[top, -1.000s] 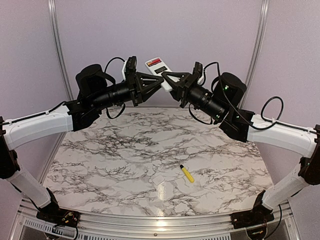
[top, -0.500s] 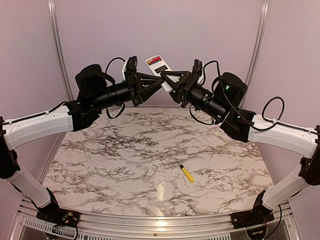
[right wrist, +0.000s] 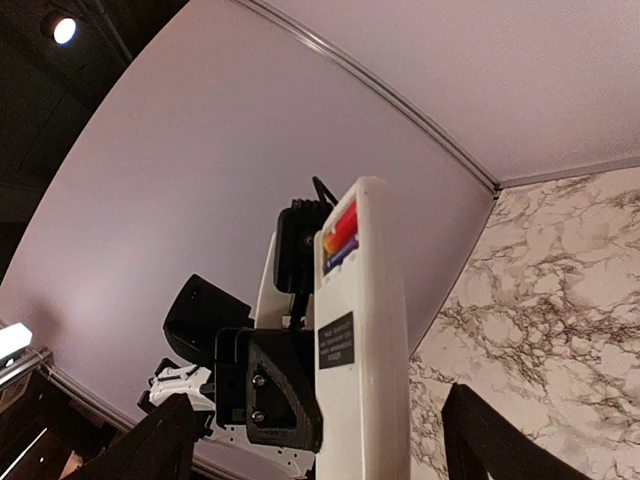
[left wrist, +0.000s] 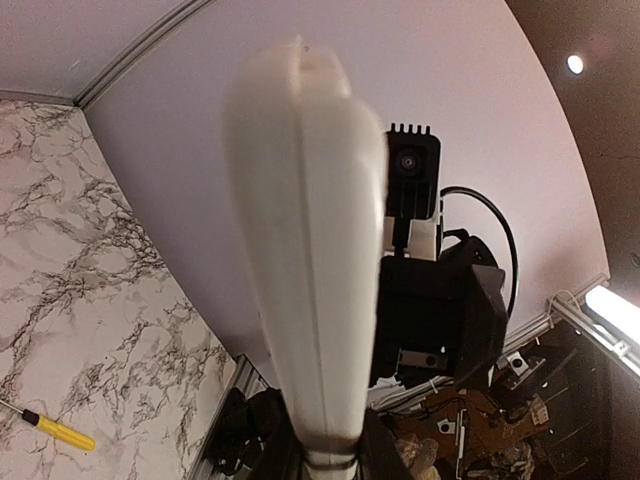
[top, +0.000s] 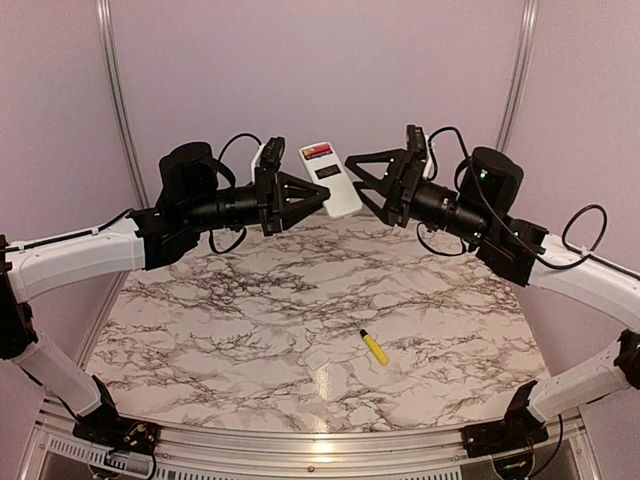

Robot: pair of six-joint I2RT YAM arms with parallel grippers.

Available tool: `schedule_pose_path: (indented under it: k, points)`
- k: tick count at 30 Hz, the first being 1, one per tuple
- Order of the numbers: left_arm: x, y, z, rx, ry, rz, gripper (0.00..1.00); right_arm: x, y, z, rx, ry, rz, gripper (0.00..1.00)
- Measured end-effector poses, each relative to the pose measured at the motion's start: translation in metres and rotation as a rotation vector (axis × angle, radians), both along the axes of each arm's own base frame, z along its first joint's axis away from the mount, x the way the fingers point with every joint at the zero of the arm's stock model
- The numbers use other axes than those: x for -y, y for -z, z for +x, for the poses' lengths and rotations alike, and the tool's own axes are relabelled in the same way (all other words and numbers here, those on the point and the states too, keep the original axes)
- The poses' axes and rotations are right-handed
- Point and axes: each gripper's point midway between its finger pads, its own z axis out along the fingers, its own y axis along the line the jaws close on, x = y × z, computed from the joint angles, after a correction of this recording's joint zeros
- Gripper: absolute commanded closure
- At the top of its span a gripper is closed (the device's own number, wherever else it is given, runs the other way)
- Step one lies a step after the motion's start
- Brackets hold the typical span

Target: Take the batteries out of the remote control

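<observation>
Robot lab cell: marble-print table (top: 230,320), aluminium frame posts (top: 116,90), plain lilac enclosure walls (top: 320,70).

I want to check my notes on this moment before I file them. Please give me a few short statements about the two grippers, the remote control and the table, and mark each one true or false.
1. The left gripper holds the remote control in the air, above the table. True.
2. The right gripper is shut on the remote control. False: it is open, with its fingers spread wide, beside the remote control.
3. A screwdriver lies on the table. True.
4. The screwdriver has a red handle. False: the handle is yellow, with a dark tip.
</observation>
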Motion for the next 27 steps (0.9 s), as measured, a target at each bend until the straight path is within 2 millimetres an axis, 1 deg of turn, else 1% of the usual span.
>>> schedule_pose_path:
  k: [4, 7, 9, 13, 17, 23, 27]
  points:
    - [0.000, 0.005, -0.011, 0.003, 0.059, 0.028, 1.00, 0.029, -0.002, 0.008, 0.027, 0.018, -0.050, 0.12]
    - [0.001, 0.011, -0.020, -0.005, 0.112, 0.052, 1.00, 0.038, 0.002, 0.007, 0.038, -0.022, -0.089, 0.13]
    - [0.001, 0.016, -0.028, -0.016, 0.155, 0.069, 1.00, 0.035, 0.010, 0.003, 0.031, -0.084, -0.124, 0.13]
    - [0.001, 0.022, -0.042, -0.029, 0.237, 0.091, 1.00, 0.020, 0.026, -0.008, -0.004, -0.224, -0.180, 0.12]
    - [0.001, 0.024, -0.051, -0.037, 0.295, 0.101, 1.00, 0.014, 0.038, -0.015, -0.039, -0.299, -0.200, 0.16]
    - [0.002, 0.029, -0.058, -0.053, 0.352, 0.110, 1.00, 0.005, 0.042, -0.020, -0.062, -0.381, -0.198, 0.28]
    - [0.005, 0.034, -0.060, -0.069, 0.385, 0.117, 1.00, 0.001, 0.038, -0.021, -0.064, -0.418, -0.189, 0.42]
